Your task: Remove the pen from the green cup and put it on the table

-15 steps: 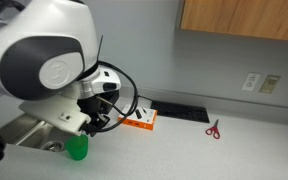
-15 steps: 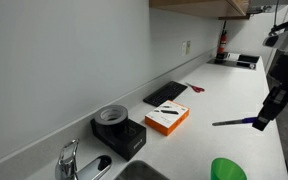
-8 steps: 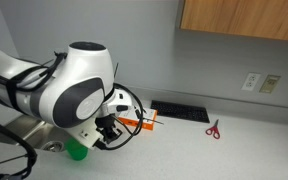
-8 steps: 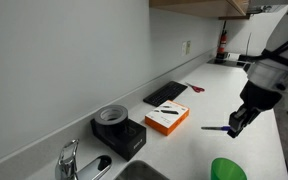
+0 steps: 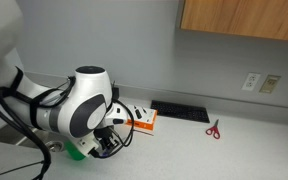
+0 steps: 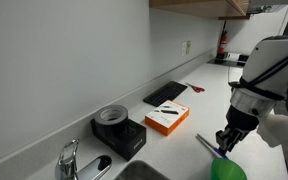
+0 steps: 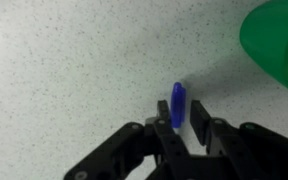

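1. Pale, speckled countertop forms the table (image 7: 64,70), which runs along a grey wall beneath a wooden cabinet (image 5: 244,18).
2. The pen (image 7: 178,102) is between the gripper's parted fingers. The jaws stand partly open around it, and its blue end pokes out past the fingertips, above the table and outside the cup.
3. In the wrist view the green cup (image 7: 280,45) sits at 2 o'clock from the pen, apart from it.
4. In an exterior view the gripper (image 6: 224,145) hangs low, with the pen slanting out toward 10 o'clock as a thin dark stick. The cup (image 6: 227,170) is just beneath, at 6 o'clock. Whether the pen touches the table cannot be told.
5. In an exterior view the arm's white body hides the pen, and only part of the cup (image 5: 76,151) shows.
6. An orange box (image 6: 167,118) lies at 10 o'clock from the gripper. Its print is too small to read.
7. Red-handled scissors (image 5: 213,129) and wall outlets (image 5: 251,81) appear in both exterior views. A faucet (image 6: 72,160) and a black device (image 6: 119,130) appear in only one of them.
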`<state>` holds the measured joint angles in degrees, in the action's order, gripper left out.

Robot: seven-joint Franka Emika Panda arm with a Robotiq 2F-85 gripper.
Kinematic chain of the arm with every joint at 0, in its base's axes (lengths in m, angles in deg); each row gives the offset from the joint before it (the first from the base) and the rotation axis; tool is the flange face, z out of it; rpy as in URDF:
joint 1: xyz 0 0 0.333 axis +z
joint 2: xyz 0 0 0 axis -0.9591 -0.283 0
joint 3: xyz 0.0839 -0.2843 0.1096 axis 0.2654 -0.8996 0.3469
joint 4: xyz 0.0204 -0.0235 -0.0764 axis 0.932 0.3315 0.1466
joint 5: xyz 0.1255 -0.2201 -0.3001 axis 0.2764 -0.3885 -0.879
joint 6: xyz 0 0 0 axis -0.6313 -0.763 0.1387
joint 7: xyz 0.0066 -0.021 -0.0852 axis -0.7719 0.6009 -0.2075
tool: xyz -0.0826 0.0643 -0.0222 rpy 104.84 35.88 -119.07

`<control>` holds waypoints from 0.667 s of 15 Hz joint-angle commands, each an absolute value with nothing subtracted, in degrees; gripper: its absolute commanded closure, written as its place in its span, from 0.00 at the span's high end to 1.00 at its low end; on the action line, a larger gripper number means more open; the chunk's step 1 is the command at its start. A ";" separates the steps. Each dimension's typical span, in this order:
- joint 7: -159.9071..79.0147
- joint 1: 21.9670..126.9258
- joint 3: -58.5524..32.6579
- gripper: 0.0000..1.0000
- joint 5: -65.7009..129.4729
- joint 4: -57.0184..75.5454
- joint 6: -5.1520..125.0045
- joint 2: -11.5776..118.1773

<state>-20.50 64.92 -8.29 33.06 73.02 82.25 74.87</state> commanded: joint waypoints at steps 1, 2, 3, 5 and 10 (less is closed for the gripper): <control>-23.56 66.50 -10.37 0.62 38.28 70.68 78.61 75.27; -25.63 66.89 -10.75 0.69 40.35 70.42 77.12 76.02; -27.05 67.08 -11.04 0.76 41.77 70.21 76.01 76.61; -28.68 67.17 -11.42 0.92 43.00 69.58 73.61 77.51; -31.42 67.11 -11.97 1.00 44.39 67.89 68.80 78.61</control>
<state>-28.85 65.89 -10.60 42.04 68.70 72.21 76.82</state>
